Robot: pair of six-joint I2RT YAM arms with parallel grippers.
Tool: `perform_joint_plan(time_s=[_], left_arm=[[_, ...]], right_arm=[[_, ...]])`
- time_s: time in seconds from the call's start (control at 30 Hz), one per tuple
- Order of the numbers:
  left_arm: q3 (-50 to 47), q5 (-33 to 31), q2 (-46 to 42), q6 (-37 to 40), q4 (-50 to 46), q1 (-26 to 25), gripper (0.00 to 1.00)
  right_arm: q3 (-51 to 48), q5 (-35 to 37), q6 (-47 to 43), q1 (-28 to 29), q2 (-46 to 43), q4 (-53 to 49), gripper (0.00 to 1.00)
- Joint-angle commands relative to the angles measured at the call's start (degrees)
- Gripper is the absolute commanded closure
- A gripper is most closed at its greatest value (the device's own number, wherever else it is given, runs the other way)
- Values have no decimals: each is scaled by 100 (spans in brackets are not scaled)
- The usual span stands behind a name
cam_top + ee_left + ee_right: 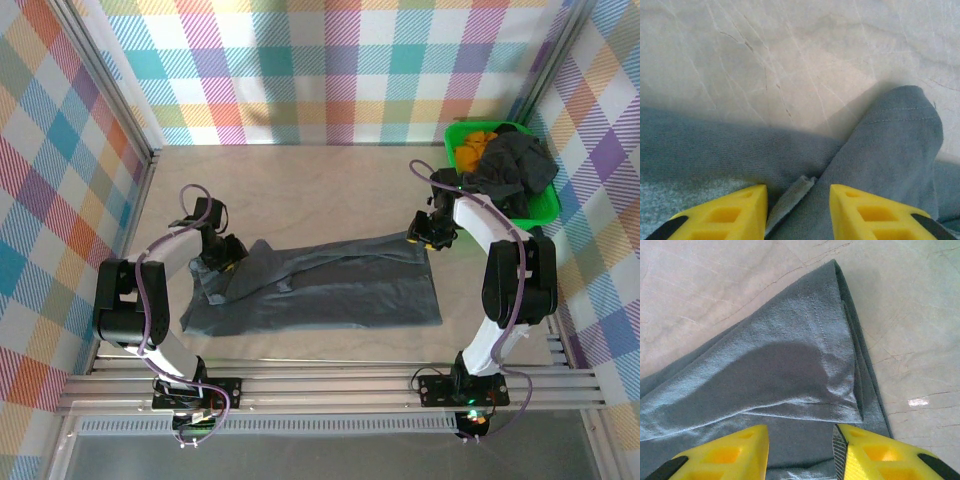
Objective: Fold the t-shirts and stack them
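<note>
The pale, marble-veined table point(330, 180) carries one dark grey t-shirt point(340, 295) spread rumpled across its middle, bunched towards the left end, and a bright green bin point(455, 140) standing apart in the far right corner

A t-shirt point(330, 290) is lying spread across the middle of the table point(300, 190), between the two arms. The left gripper point(222, 262) is sitting over its left end, where a fold of fabric point(890, 150) is lying over the body. The right gripper point(425, 235) is sitting over its far right corner. Behind the right arm, at the table's far right corner, a plastic bin point(500, 126) is holding a second t-shirt point(515, 170), with a cloth point(472, 148) lying to its left.
</note>
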Motion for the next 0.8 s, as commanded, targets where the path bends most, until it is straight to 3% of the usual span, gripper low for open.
perform_joint_plan(time_s=[0.0,0.53,0.77], left_arm=[[124,-72,46,199,-233,-36,66],[262,-393,-185,104,-394,-28,99],[283,-514,-491,-144,-494,-35,100]], right_arm=[[25,-102,13,31,10,-86,61],[-111,99,130,29,-65,-128,60],[-363,218,808,-52,-124,-202,63]])
